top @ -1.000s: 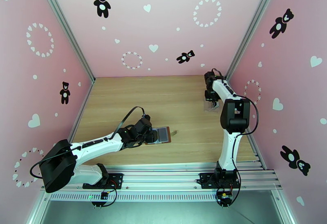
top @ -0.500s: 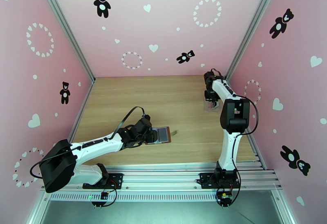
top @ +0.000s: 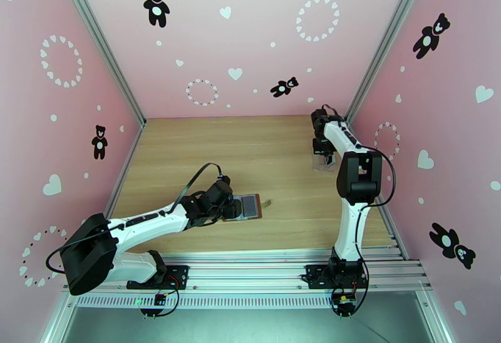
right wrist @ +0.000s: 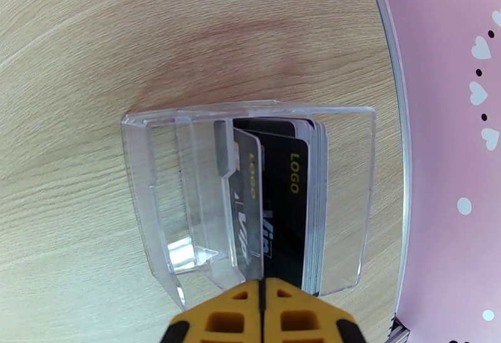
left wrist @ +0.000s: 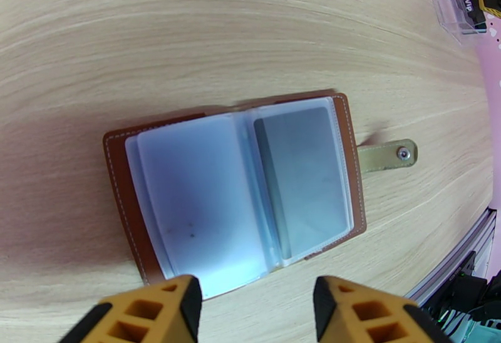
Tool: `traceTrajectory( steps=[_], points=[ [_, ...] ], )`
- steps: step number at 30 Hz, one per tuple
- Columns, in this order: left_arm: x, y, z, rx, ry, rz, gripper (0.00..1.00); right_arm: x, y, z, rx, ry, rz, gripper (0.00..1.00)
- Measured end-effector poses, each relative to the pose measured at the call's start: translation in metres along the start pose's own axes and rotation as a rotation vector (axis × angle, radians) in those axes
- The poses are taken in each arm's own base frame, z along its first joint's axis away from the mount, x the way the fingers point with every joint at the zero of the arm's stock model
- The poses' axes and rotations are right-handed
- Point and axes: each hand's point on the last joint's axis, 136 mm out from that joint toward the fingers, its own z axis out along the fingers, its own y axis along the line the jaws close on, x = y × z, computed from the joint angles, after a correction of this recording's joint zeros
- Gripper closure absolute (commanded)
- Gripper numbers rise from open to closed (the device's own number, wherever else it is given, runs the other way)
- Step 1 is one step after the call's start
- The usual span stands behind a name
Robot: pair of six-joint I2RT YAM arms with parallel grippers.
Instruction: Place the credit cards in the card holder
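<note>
Card (right wrist: 246,206) newly inside closed right tool (right wrist: 263,285)

White arm links (top: 153,218), black joints and bases, looping black cables (top: 199,174), honeycombed orange gripper fingers (left wrist: 150,313)

From above, the left pincer (top: 236,208) covered the left half of the wallet (top: 252,205). The clear case (top: 324,163) sat partly under the right arm (top: 341,141), its contents too small to read. At the right wrist, the closed right pincer (right wrist: 263,289) hid the lower ends of the cards (right wrist: 291,200) (whether one was pinched could not be told).
</note>
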Motion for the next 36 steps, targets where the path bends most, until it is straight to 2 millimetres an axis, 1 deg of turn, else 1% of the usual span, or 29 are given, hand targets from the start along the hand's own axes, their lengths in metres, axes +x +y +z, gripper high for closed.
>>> traceTrajectory(
  steps=[3,14,21,32,36],
  points=[
    [0.0,0.0,0.0,0.0,0.0,0.0,0.47,0.0,0.001,0.0,-0.009,0.002,0.001,0.97],
    [0.002,0.003,0.001,-0.006,0.005,0.0,0.47,0.002,0.006,0.003,-0.054,0.016,0.009,0.86],
    [0.002,0.003,0.001,-0.006,0.005,0.0,0.47,0.002,0.011,0.01,-0.066,0.034,0.006,0.84],
    [0.002,0.003,0.001,-0.005,0.004,0.0,0.47,0.001,0.014,0.01,-0.083,0.031,0.022,0.99],
    [0.002,0.002,-0.002,0.0,-0.001,0.0,0.47,0.005,0.015,0.005,-0.097,0.008,0.045,1.0]
  ],
)
